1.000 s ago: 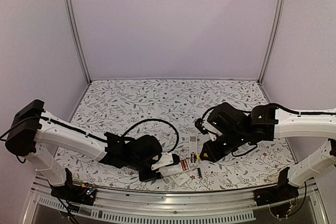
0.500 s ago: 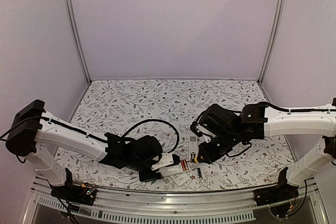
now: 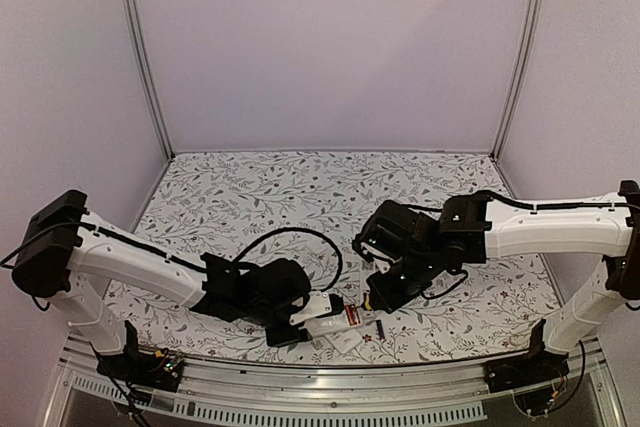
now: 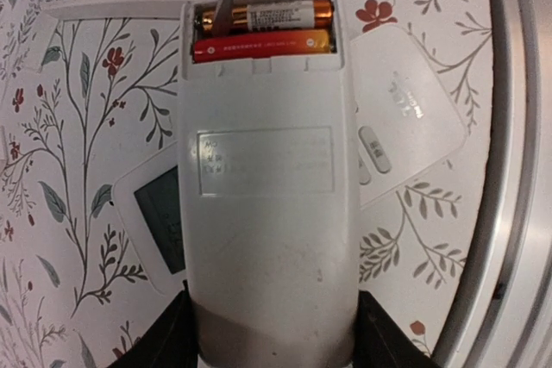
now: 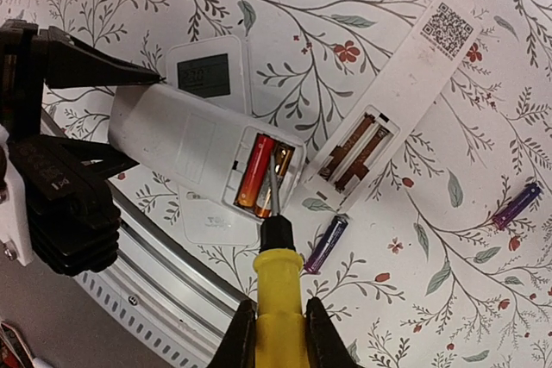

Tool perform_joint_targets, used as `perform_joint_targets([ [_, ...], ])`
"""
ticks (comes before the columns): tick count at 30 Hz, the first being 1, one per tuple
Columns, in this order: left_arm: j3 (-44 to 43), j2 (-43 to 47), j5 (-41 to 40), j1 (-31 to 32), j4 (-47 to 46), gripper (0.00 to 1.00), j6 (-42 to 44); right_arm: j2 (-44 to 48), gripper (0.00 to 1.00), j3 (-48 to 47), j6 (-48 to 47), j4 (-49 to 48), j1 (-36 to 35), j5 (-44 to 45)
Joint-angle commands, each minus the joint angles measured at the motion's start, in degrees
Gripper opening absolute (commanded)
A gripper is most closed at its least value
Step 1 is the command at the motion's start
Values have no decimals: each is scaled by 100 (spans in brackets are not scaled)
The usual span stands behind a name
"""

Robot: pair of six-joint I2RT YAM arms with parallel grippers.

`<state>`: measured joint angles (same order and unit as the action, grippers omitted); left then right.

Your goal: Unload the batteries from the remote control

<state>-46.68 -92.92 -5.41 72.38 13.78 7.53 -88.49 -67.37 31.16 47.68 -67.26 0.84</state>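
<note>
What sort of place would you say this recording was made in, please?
Probably a robot test booth, not a home: plain lilac wall panels in aluminium frame posts enclose a floral-patterned tabletop, and the white-and-black left arm and right arm stand on a metal rail at its near edge.

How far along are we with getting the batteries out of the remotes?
Done: the QR-code remote has an empty bay, and two purple batteries lie loose nearby. In hand: the left gripper holds the white remote, cover off, while the right gripper grips a yellow-handled tool, its tip among the red and gold batteries. Left: both are still seated.
</note>
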Motion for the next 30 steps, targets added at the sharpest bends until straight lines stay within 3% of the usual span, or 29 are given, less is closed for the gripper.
perform_joint_targets([
  [1,-54,-145,-13,127,37,15,91,-105,0,-78,60,404,-32,209],
  [9,-43,-167,1,132,37,15,91,-390,0,130,23,65,37,-649],
  [20,-37,-243,-12,129,37,15,100,-134,0,1091,-484,-1522,938,-3012],
  [25,-47,-252,-35,129,37,15,104,-139,0,1274,-722,-1793,1205,-3887],
  [30,-57,-234,-151,135,46,15,108,-286,0,706,-1219,-864,1216,-3099],
])
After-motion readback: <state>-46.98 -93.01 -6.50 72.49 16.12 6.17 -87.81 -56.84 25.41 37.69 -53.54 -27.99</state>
